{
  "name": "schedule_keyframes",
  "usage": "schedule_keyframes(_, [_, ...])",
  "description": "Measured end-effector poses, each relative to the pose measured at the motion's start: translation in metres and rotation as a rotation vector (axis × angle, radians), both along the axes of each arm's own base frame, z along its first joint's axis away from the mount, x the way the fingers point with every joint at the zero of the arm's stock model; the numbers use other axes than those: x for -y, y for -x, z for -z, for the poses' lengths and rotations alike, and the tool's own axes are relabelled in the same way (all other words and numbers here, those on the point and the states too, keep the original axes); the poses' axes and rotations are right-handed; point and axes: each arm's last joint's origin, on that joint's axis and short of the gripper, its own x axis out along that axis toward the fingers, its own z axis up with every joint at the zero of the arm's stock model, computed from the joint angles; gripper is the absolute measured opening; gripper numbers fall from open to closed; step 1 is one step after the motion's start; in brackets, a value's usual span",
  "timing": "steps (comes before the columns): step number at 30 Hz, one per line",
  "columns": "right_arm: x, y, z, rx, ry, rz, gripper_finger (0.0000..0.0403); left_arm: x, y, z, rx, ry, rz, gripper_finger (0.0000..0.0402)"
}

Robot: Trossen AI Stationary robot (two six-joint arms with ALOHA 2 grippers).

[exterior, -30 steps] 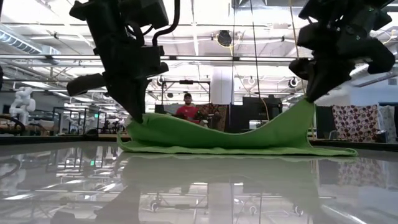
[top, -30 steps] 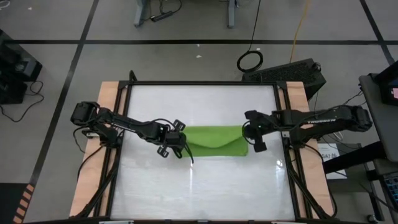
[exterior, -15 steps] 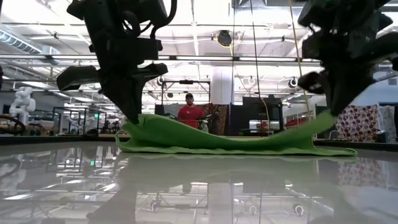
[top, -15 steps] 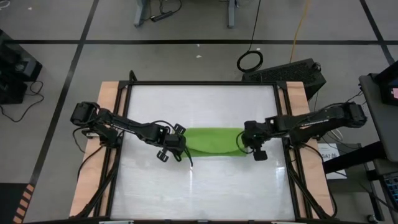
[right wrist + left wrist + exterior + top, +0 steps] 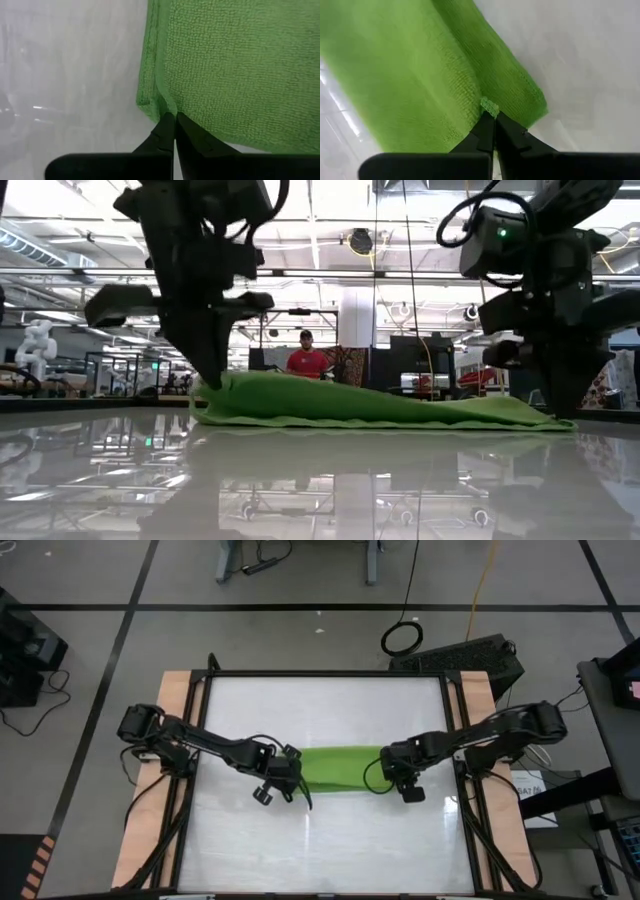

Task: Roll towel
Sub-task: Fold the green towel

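Here, at the moment shown:
Towel (image 5: 335,768): lime-green cloth, folded into a narrow band, lying across the middle of the table (image 5: 320,840); flat and low at the right end, slightly humped at the left end in the low view.
Left gripper (image 5: 290,778): at the towel's left end, low over the surface; jaws pressed together on a small tuft of the cloth's corner (image 5: 489,106).
Right gripper (image 5: 386,776): at the towel's right end, down at the table; jaws pinching the folded edge (image 5: 167,107).
Background: person in a red top (image 5: 305,360) beyond the table, well apart from both arms.
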Motion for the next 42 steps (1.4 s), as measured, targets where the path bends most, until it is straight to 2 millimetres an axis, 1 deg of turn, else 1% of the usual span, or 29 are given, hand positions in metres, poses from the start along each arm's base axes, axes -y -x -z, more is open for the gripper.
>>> schedule_keyframes(6, [0.000, 0.000, 0.001, -0.004, -0.016, 0.000, 0.0000, 0.001, -0.003, 0.019, -0.069, 0.006, 0.007, 0.0009])
schedule_keyframes(11, [-0.004, 0.000, 0.001, -0.004, -0.013, -0.015, 0.0014, 0.002, -0.005, 0.027, -0.096, 0.002, 0.007, 0.0015])
schedule_keyframes(13, [-0.006, 0.000, 0.001, -0.004, -0.008, -0.027, 0.0026, 0.002, -0.005, 0.028, -0.097, 0.002, 0.007, 0.0028])
schedule_keyframes(19, [-0.013, 0.001, 0.001, -0.006, -0.007, -0.061, 0.0077, 0.002, -0.007, 0.028, -0.082, 0.004, 0.006, 0.0084])
schedule_keyframes(22, [-0.015, 0.002, -0.001, 0.004, -0.008, -0.067, 0.0098, 0.002, -0.007, 0.028, -0.080, 0.013, 0.009, 0.0099])
schedule_keyframes(27, [-0.014, 0.005, -0.012, 0.057, 0.015, -0.052, 0.0108, 0.002, -0.005, 0.020, -0.060, 0.025, 0.012, 0.0101])
schedule_keyframes(31, [-0.013, 0.008, -0.022, 0.111, 0.011, -0.049, 0.0101, 0.002, -0.004, 0.008, -0.012, 0.042, -0.016, 0.0102])
schedule_keyframes(36, [-0.013, 0.012, -0.032, 0.167, 0.005, -0.047, 0.0094, 0.002, -0.001, -0.002, 0.017, 0.076, -0.042, 0.0102])
schedule_keyframes(42, [-0.011, 0.014, -0.038, 0.206, 0.040, -0.026, 0.0093, 0.004, 0.003, -0.006, -0.006, 0.132, -0.045, 0.0102])
